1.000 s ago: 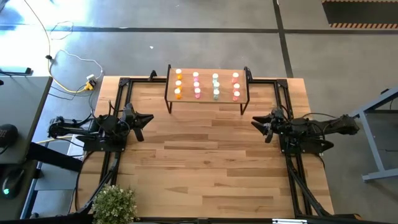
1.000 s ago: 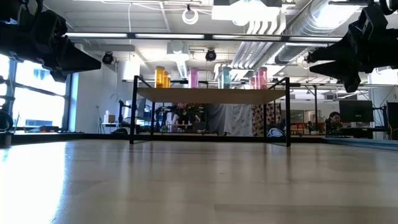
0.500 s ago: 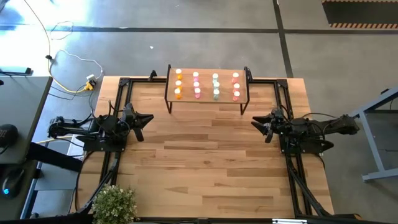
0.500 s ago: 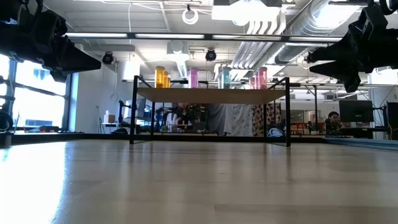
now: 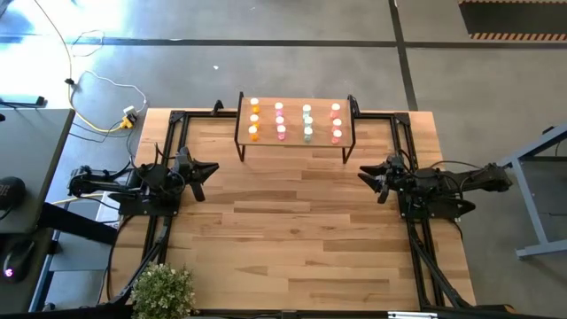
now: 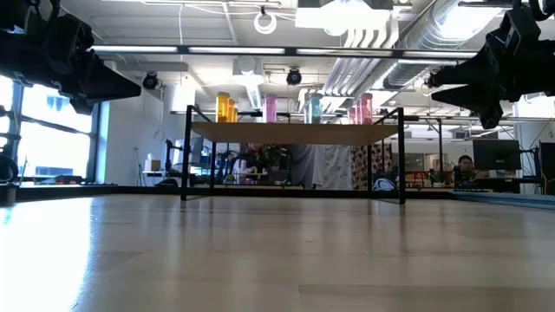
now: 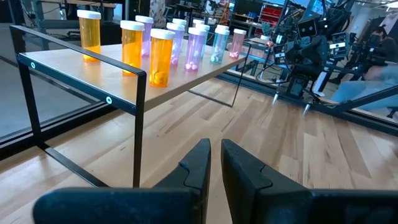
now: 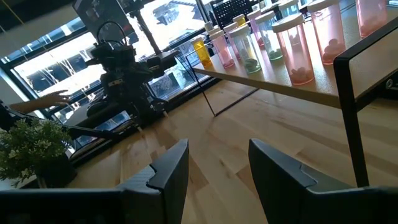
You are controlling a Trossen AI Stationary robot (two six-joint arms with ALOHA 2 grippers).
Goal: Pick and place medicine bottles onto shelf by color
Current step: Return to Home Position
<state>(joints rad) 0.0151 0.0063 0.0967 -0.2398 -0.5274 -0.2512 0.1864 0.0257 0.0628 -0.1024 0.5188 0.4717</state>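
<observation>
Left gripper [image 5: 205, 170]: by the table's [image 5: 292, 226] left edge, fingers narrow. Right gripper [image 5: 365, 175]: by its right edge, fingers wide, empty. You have both well apart from the shelf [image 5: 295, 141].

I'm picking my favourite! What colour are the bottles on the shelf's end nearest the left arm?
The bottles are orange, pale-capped; clearest in the left wrist view.

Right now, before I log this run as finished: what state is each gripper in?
Left gripper: closed, holding nothing.
Right gripper: open, holding nothing.
</observation>
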